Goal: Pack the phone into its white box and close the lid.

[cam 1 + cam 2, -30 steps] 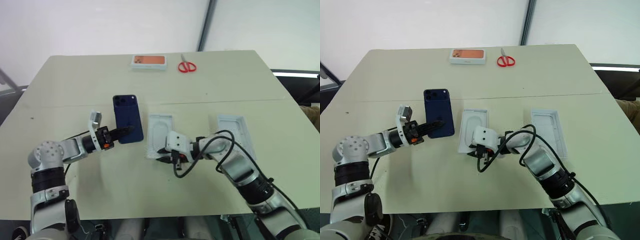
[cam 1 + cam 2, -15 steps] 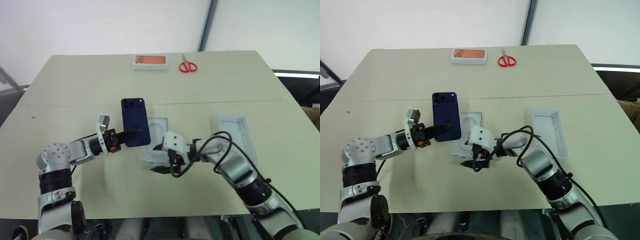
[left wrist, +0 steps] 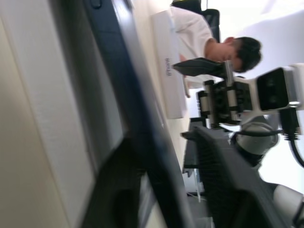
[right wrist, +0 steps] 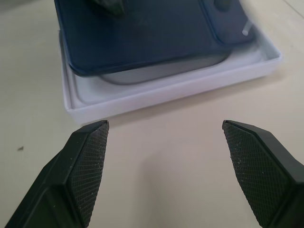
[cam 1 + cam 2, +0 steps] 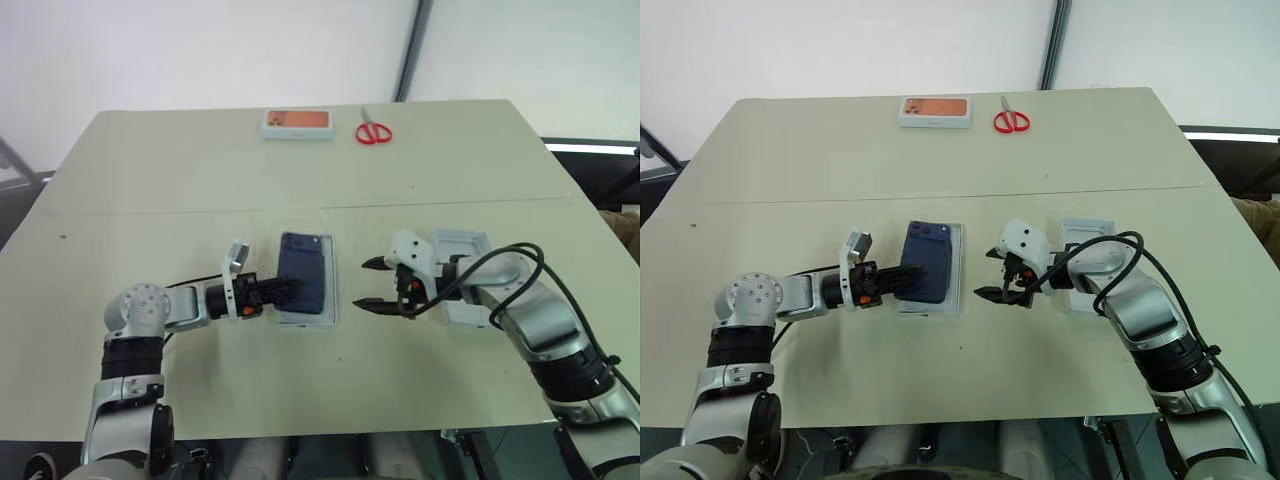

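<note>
Right now I'm watching the phone (image 5: 303, 281) lying tilted, not seated, in the white box (image 4: 161, 92), the left gripper (image 5: 895, 281) loosening around its edge and the right gripper (image 5: 373, 284) gaping wide and empty, so withdrawing carelessly risks dragging it out.

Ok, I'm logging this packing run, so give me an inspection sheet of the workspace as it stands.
Surface: beige table, a seam across its middle.
Job's things: dark navy slim phone lies over the shallow white box tray, one end tilted up, not seated; deeper white lid shell lies open side up behind the right gripper.
Clutter: orange-topped white box and red-handled scissors at the far edge.
Grippers: left gripper at the phone's left edge, fingers around it; right gripper open, empty.
Cables: black cable looped along the right arm.
Surroundings: white wall; a seated person in the left wrist view.
</note>
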Controlling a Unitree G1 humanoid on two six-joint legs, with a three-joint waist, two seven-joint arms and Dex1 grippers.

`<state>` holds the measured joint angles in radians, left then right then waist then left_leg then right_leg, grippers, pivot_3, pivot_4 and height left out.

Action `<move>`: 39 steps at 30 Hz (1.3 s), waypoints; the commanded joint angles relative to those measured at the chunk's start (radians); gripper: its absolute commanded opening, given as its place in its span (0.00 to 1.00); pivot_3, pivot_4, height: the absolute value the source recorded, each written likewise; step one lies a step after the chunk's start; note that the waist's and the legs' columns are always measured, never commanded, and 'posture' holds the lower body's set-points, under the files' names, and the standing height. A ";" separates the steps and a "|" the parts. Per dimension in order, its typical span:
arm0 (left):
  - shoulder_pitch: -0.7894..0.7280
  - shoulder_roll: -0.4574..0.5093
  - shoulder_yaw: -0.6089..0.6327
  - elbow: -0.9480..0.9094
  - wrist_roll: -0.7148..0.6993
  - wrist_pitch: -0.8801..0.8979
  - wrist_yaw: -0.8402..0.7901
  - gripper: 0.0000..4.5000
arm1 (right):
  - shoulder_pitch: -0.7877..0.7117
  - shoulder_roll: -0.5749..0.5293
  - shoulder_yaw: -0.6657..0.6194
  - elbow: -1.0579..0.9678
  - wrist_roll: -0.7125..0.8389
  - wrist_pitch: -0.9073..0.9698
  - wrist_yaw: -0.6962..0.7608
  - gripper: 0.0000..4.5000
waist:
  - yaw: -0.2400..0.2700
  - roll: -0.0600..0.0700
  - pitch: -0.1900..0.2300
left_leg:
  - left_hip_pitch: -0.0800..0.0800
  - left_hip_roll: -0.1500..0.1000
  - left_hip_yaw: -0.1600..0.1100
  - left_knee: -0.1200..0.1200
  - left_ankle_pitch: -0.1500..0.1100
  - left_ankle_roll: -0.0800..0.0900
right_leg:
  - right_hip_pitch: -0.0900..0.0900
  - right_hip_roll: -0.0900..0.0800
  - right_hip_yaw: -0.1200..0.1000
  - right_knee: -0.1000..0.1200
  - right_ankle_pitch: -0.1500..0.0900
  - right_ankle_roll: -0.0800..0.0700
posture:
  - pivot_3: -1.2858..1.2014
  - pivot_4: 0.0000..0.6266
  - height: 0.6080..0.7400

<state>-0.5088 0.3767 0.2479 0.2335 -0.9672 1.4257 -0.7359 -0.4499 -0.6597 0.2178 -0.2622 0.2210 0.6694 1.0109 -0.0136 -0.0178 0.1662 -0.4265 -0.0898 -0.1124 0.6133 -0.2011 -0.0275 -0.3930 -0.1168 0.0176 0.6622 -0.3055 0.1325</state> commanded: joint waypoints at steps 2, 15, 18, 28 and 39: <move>-0.023 0.025 -0.005 0.012 0.009 -0.014 -0.023 0.95 | -0.009 0.016 -0.016 -0.023 0.019 -0.015 -0.022 0.89 | 0.004 0.000 0.000 | 0.000 0.000 0.000 0.001 0.000 0.000 | 0.001 0.000 0.000 0.000 0.000 0.000 | 0.52 0.24 1.00; 0.004 0.100 -0.017 -0.089 0.008 -0.035 -0.051 0.99 | -0.038 0.027 0.011 0.052 -0.016 -0.088 -0.045 0.89 | 0.001 0.000 0.000 | 0.000 -0.001 -0.001 0.000 0.000 0.000 | 0.001 0.000 -0.001 0.000 0.000 0.000 | 0.52 0.24 1.00; 0.004 0.132 -0.007 -0.101 0.020 -0.063 -0.052 0.99 | -0.045 0.034 0.012 0.057 -0.015 -0.088 -0.047 0.89 | 0.000 0.000 0.000 | 0.000 0.000 -0.001 0.000 0.000 0.000 | 0.000 0.000 0.000 0.000 0.000 0.000 | 0.52 0.24 1.00; -0.009 0.218 -0.011 -0.095 0.082 -0.176 -0.048 0.94 | -0.067 0.070 0.016 0.099 -0.018 -0.109 -0.059 0.89 | 0.001 0.000 0.000 | 0.000 0.000 -0.001 0.000 0.000 0.000 | 0.000 -0.001 0.000 0.000 0.000 0.000 | 0.52 0.24 1.00; 0.049 0.205 -0.199 -0.122 0.277 -0.354 -0.060 0.01 | -0.048 0.079 0.107 0.146 -0.128 -0.187 -0.095 0.00 | 0.002 0.000 0.000 | 0.000 -0.001 0.000 0.000 0.000 0.000 | 0.000 -0.001 0.000 0.000 0.000 0.000 | 0.52 0.24 1.00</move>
<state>-0.4565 0.5942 0.0691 0.1386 -0.7139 1.1028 -0.7977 -0.4948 -0.5862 0.3131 -0.1177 0.1231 0.5209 0.9284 -0.0117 -0.0179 0.1664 -0.4265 -0.0903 -0.1127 0.6133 -0.2011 -0.0275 -0.3927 -0.1176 0.0175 0.6621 -0.3055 0.1325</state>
